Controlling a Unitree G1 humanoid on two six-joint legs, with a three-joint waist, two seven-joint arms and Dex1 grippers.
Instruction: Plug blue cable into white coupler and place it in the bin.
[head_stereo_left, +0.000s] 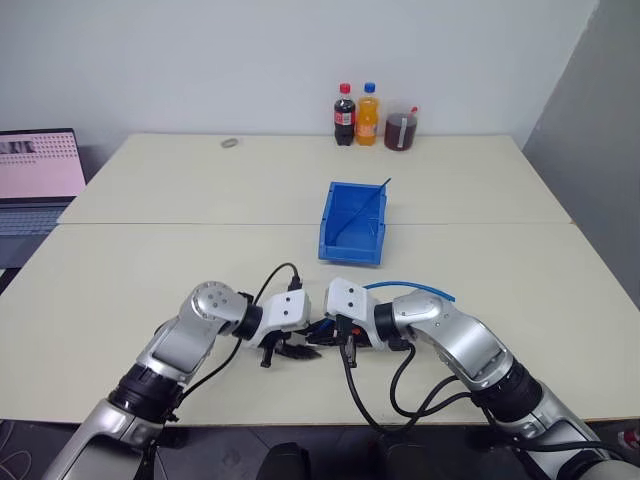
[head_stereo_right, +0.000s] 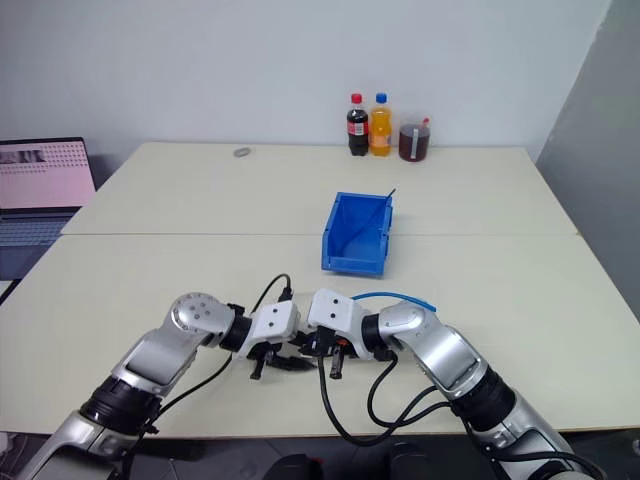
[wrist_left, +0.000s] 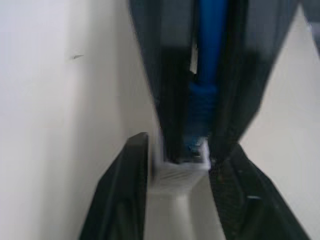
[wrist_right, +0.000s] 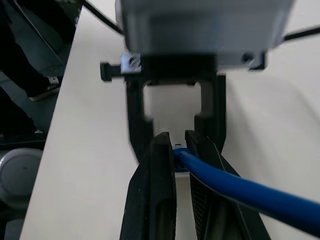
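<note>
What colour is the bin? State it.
Bright blue bin, clearest in the left eye view.

Both arms bent inward, wrists nearly meeting; right gripper (wrist_right: 175, 150) jaws clamped together, left gripper (wrist_left: 177, 165) jaws parted.

No readable text, numbers or signs appear anywhere. The dark cola-type plastic bottle with a red cap and red label (head_stereo_left: 344, 115) at the far edge of the table shows no letters that can be made out. The orange soft-drink plastic bottle with a blue cap (head_stereo_left: 368, 115) beside it has a label too small to read. The open laptop's pale pink screen (head_stereo_left: 38, 162) carries rows of small marks that cannot be read.
</note>
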